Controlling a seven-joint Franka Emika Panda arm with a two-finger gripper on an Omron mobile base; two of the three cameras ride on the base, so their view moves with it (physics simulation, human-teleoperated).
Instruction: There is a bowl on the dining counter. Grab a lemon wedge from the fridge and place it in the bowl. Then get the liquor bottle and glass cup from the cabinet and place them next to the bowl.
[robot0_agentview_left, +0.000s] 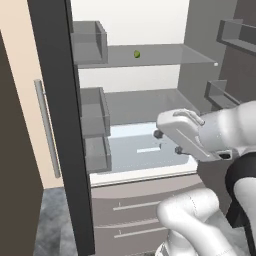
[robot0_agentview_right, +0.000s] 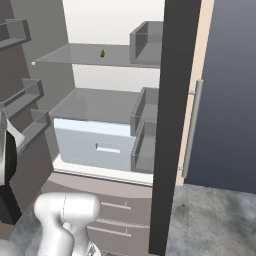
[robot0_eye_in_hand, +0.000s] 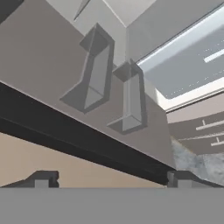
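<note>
The fridge stands open, both doors swung wide. A tiny yellow-green lemon wedge lies near the middle of the top glass shelf, toward the back. My gripper hovers in front of the pale crisper drawer, well below the wedge and to its right. It is turned toward the left door. In the hand view its fingertips stand wide apart with nothing between them, so the gripper is open and faces the left door's bins. The bowl, liquor bottle, glass cup, cabinet and dining counter are out of view.
The dark edge of the left door stands close on my left, with three grey bins on it. The right door also carries bins. Two lower drawers with bar handles sit under the crisper. Grey stone floor lies below.
</note>
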